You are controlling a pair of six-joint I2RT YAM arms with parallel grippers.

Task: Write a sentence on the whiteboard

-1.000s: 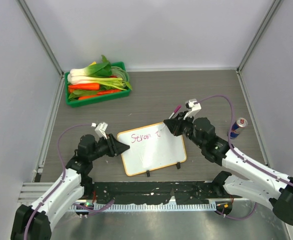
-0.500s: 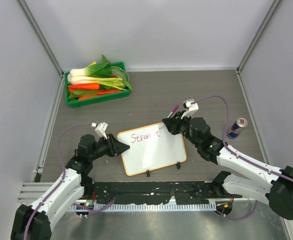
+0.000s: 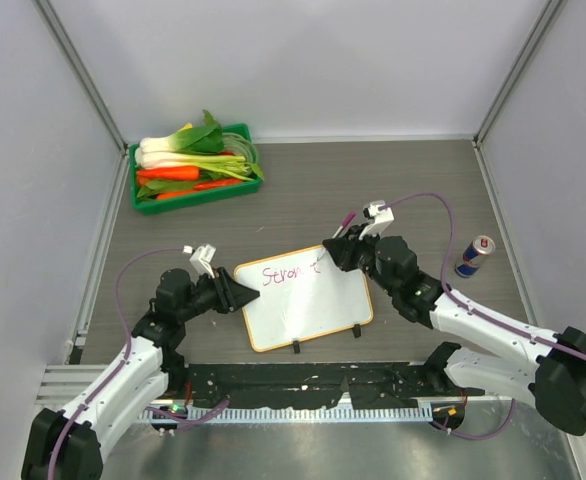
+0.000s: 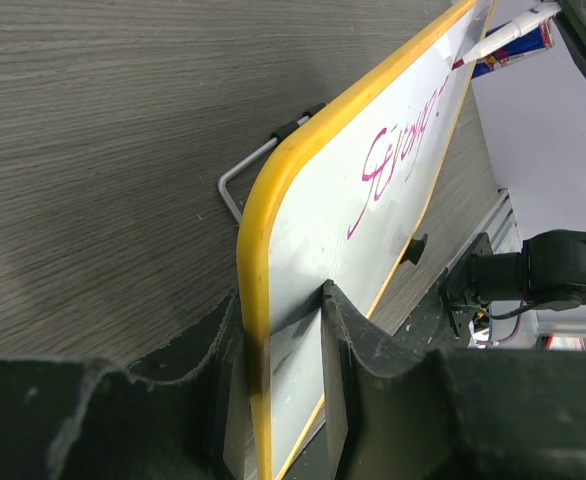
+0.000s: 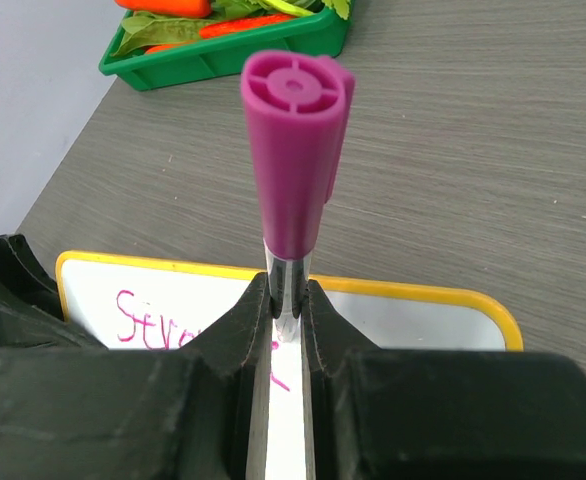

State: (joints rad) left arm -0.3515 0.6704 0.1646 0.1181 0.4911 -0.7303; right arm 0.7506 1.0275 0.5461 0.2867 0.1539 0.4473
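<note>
Edging left since a second ago, the right gripper (image 3: pixel 335 250) holds the pink marker (image 5: pixel 295 150) pinched in its jaws, tip by a small stroke near the far edge of the whiteboard (image 3: pixel 318 310). The left gripper (image 4: pixel 278 320) clamps the board's left edge, steadying it on the table (image 3: pixel 393 180) between the arms. Of the sentence (image 3: pixel 278 275), only one unfinished word and that stroke show; most seems left to write.

Only thing you can actually read here is the pink handwritten sentence (image 3: pixel 281 275) on the whiteboard (image 3: pixel 313 305). It looks like "Stron", plus a small stray stroke to its right. Print on the can (image 3: pixel 475 256) is too small to make out.
</note>
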